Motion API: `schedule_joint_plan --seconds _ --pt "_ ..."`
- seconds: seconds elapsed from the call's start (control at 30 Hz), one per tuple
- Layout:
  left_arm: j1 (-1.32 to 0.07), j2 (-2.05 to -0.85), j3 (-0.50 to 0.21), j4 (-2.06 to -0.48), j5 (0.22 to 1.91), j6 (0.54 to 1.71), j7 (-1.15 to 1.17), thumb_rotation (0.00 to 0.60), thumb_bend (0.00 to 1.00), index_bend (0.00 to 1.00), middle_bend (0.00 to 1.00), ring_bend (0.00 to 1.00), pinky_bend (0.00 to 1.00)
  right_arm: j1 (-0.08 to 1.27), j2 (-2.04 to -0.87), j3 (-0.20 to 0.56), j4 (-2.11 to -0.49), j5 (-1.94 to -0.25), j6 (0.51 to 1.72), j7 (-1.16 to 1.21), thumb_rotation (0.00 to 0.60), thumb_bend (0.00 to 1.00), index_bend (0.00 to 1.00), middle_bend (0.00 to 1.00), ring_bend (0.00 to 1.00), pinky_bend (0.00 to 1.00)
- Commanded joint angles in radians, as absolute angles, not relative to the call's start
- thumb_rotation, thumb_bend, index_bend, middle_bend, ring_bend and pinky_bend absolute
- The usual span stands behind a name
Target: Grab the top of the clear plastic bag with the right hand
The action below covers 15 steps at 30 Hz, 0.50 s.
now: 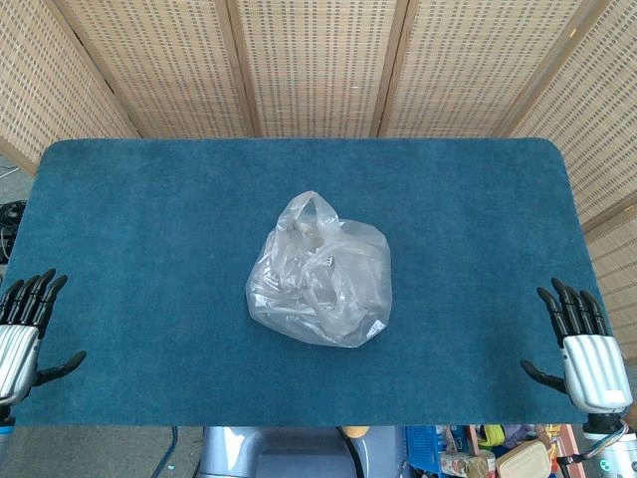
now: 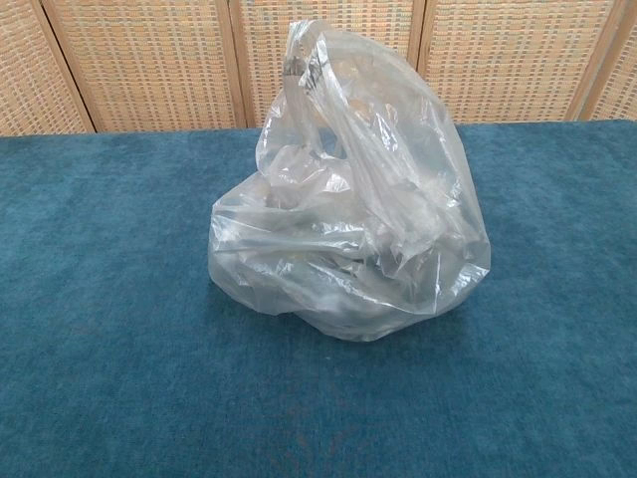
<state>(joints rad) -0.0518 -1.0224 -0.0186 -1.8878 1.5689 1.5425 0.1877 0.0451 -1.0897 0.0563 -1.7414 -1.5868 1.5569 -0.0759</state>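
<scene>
Bag (image 1: 319,271): one, clear, mid-table; two hands, left (image 1: 22,334), right (image 1: 584,349), spread, empty.

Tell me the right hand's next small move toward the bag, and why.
Probably lift the right hand and swing it inward toward the clear plastic bag's bunched top. It hovers open at the blue table's edge, well apart from the bag.

The robot's silver-backed right hand with black fingers (image 1: 582,349) hovers with its fingers spread apart and pointing forward, thumb angled inward, holding nothing. The matching silver-and-black left hand (image 1: 25,334) mirrors it, fingers likewise splayed and empty, thumb jutting toward the right hand.
</scene>
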Motion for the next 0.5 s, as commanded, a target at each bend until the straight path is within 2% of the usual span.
schedule_joint_plan --seconds 0.03,0.3,0.4,0.5 --pt "-0.05 -1.024 -0.018 -1.886 1.573 1.547 0.188 0.6 0.18 0.0 0.0 0.0 0.0 0.045 -1.09 0.056 -1.741 -1.588 1.558 -0.076 0.6 0.0 0.03 0.0 0.0 0.0" --pt "-0.048 -1.023 -0.02 -1.888 1.564 1.546 0.189 0.6 0.18 0.0 0.0 0.0 0.0 0.064 -1.064 0.043 -1.776 -1.621 1.528 -0.036 0.6 0.0 0.03 0.0 0.0 0.0" --pt "-0.048 -1.024 -0.023 -1.887 1.563 1.548 0.191 0.6 0.18 0.0 0.0 0.0 0.0 0.09 -1.031 0.031 -1.81 -1.635 1.477 0.032 0.6 0.0 0.03 0.0 0.0 0.0" --pt "-0.052 -1.026 -0.028 -1.89 1.561 1.548 0.191 0.6 0.18 0.0 0.0 0.0 0.0 0.152 -0.985 0.027 -1.848 -1.65 1.378 0.131 0.6 0.0 0.03 0.0 0.0 0.0"
